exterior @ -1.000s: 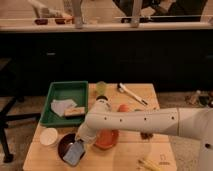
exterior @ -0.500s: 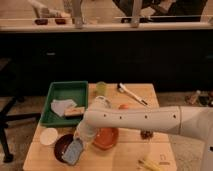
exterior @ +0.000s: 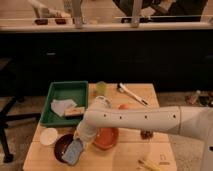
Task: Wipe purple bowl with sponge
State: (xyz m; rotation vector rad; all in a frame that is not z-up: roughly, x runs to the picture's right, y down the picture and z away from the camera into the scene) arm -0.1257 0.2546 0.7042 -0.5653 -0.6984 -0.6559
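The purple bowl [exterior: 63, 145] sits on the wooden table at the front left. A blue-grey sponge [exterior: 73, 151] rests in its right half. My gripper [exterior: 80, 141] comes down from the white arm [exterior: 135, 120] and is at the top of the sponge, over the bowl's right rim. The sponge appears to be between the fingers.
A green tray [exterior: 65, 102] with a cloth and a wooden block stands behind the bowl. A small white cup [exterior: 48, 136] is left of the bowl, an orange plate [exterior: 106, 137] right of it. A green cup [exterior: 101, 88], utensils [exterior: 131, 93] and a yellow item [exterior: 148, 164] lie elsewhere on the table [exterior: 125, 157].
The gripper and sponge have not shifted sideways within the bowl. The arm has risen a little.
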